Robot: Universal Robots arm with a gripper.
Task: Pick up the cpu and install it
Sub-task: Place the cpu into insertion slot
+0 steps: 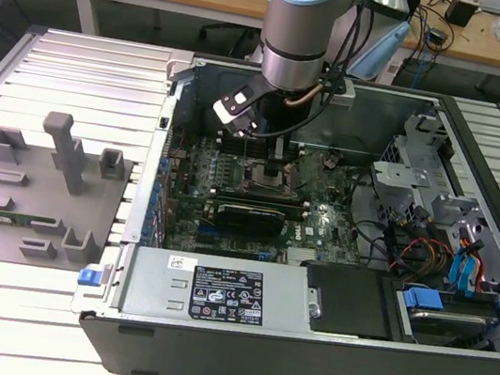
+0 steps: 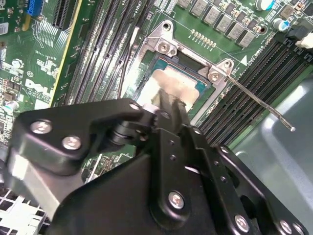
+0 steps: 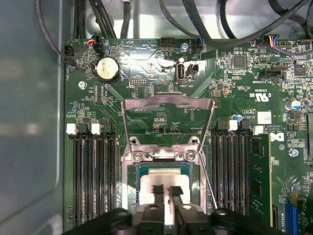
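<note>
Look in the first wrist view for the cpu (image 3: 164, 180): lying pale side up inside the socket (image 3: 128, 188), between the two banks of memory slots (image 3: 93, 176) and well in from every edge of the motherboard (image 3: 146, 63). Place the gripper (image 3: 167, 192) right on that metal top, near its middle, at the end of the arm (image 1: 301, 15) reaching straight down into the open case (image 1: 251, 359). The jaws are still closing and not clamped on the chip, so do not treat it as held. Judge the step in hand as seating. Keep the chip level, with all four edges parallel to the socket walls. Looks squared up in the second wrist view, though half hidden behind the tool, so best not to lean on that reading. Apply no real downward force, to spare the delicate socket. Allow no sideways drag or twist while in contact with the chip. Mind the load plate (image 3: 168, 102), standing hinged open at the socket's far edge, and the thin lever (image 2: 259, 105), swung out past the socket's corner. Keep the tool clear of both, moving only straight up and down.
</note>
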